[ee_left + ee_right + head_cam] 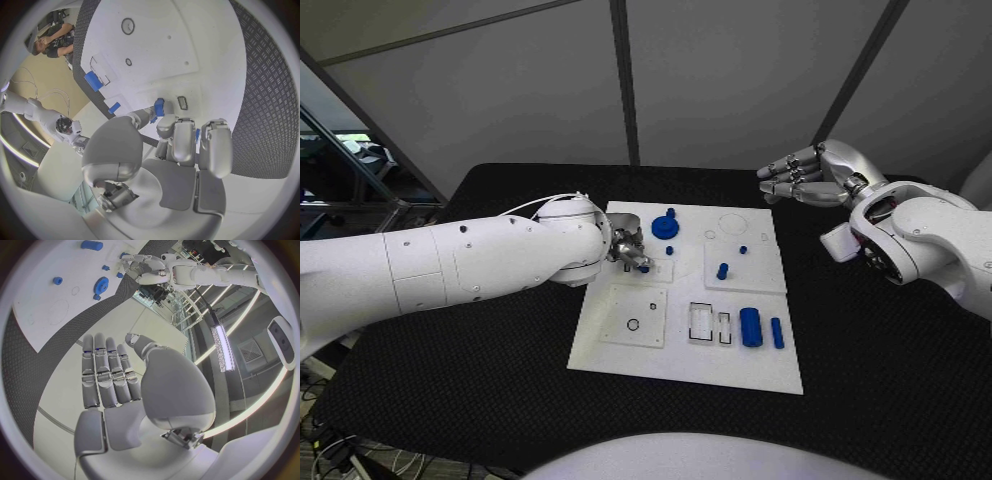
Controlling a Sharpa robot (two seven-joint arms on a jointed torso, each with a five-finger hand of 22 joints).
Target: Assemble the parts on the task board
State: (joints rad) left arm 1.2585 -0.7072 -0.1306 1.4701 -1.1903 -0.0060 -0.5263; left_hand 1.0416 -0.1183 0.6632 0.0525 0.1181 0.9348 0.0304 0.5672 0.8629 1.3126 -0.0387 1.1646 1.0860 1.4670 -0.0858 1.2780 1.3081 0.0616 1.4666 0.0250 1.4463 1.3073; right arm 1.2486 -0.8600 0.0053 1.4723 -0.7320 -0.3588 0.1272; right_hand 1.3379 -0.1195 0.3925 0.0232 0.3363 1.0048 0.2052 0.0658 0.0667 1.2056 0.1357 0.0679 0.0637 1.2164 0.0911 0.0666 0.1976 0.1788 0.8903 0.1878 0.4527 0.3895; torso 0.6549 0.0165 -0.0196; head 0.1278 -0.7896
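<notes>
A small blue plastic part point(159, 107), pinched in the fingers point(182, 140) of the left hand point(626, 250) over the white rectangular task board point(625, 345), could be dropped or mis-seated if tilted, while the right hand point(812, 175) is held empty, fingers loosely curled, apart.

The task board point(625, 355) lies mid-worktop point(877, 380), with the left hand point(629, 250) over its left edge, the right hand point(812, 175) beyond its far right corner, and two long parts point(751, 327) lying side by side near its front right.
</notes>
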